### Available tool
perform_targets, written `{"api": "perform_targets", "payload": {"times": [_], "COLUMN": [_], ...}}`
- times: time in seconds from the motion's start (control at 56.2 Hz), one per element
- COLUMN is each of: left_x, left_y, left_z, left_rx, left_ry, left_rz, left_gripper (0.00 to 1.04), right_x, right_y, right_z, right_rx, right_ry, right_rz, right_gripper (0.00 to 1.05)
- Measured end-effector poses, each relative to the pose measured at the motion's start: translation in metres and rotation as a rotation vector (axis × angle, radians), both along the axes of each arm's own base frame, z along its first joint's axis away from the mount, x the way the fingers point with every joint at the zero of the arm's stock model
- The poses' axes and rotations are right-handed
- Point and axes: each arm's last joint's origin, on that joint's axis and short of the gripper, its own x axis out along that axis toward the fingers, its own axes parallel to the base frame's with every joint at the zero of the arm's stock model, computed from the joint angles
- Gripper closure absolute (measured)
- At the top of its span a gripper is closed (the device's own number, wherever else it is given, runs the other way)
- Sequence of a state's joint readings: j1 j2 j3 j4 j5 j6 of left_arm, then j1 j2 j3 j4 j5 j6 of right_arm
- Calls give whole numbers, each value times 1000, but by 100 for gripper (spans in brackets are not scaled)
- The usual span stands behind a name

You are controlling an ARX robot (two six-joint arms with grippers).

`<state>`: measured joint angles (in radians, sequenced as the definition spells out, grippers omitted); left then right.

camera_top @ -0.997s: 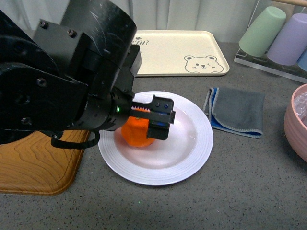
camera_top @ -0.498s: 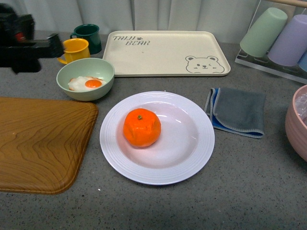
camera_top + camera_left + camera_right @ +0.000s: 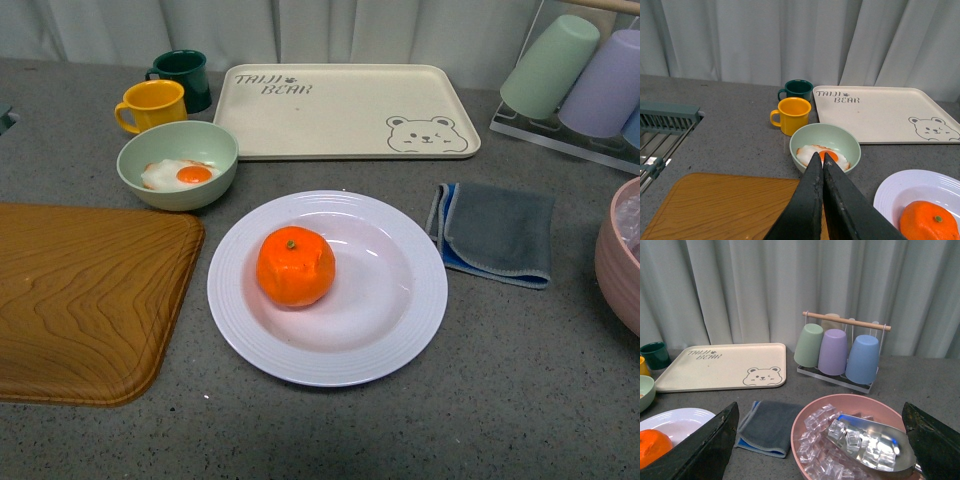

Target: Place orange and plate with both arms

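**Orange on the plate, left jaws pinched, right jaws wide**

You've got the orange (image 3: 295,266) sitting in the well of the white ribbed plate (image 3: 335,372), left of its centre, stem dot up. The plate lies flat on the grey worktop (image 3: 520,390), between the wooden tray (image 3: 80,300) and the folded grey cloth (image 3: 495,232). The green bowl (image 3: 205,190) with a fried egg in it sits just behind, to the left.

Your left gripper (image 3: 819,156) hangs by the wooden tray, jaws pressed together on nothing, tips toward the green bowl. Your right gripper (image 3: 820,407) has its jaws spread wide. In front of them is a pink bowl (image 3: 802,422) of ice cubes with a metal scoop (image 3: 875,445) in it.
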<state>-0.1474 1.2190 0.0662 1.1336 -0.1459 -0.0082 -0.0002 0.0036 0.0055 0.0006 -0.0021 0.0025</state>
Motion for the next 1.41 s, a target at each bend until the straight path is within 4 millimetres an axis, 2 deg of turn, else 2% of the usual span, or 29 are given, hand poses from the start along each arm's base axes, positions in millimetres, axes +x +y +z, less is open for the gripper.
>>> {"api": "perform_targets", "payload": {"times": [0.214,0.463,1.406], "left_x": [-16,-32,-66], "left_y": [8,22,22], "left_z": [13,14,24], "left_rx": [-1,-2,-2], "left_ry": [-9,-10,-43], "left_rz": [-4,4,1], "left_gripper": [101,101,101], "right_x": [0,0,0], "right_y": [0,0,0], "right_z": [0,0,0], "right_rx": [0,0,0], "right_ry": [0,0,0], "right_rz": [0,-1,0], "right_gripper": [9,9,9]}}
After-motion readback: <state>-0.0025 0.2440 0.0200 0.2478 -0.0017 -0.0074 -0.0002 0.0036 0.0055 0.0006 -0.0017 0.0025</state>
